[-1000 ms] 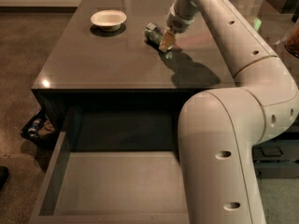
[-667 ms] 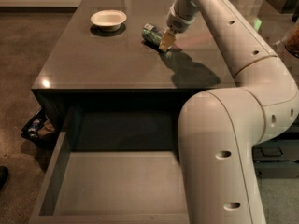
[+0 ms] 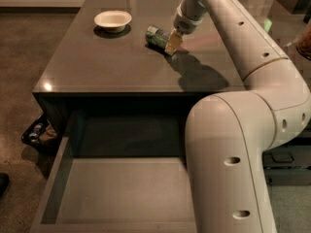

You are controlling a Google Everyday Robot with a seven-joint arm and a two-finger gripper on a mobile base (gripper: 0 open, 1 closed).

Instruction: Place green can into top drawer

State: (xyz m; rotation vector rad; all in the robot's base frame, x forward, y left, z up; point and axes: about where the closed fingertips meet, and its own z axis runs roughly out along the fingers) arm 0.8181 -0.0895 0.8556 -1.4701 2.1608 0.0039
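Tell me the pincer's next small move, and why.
Probably raise the pincer, if the grip holds: it meets one end of the small green-and-silver drink can lying on the dark grey tabletop, and the wide grey drawer stands open below.

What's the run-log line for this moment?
gripper: at one end of small green-and-silver can | can: lying on dark desktop | wide shallow grey drawer: open, can not inside
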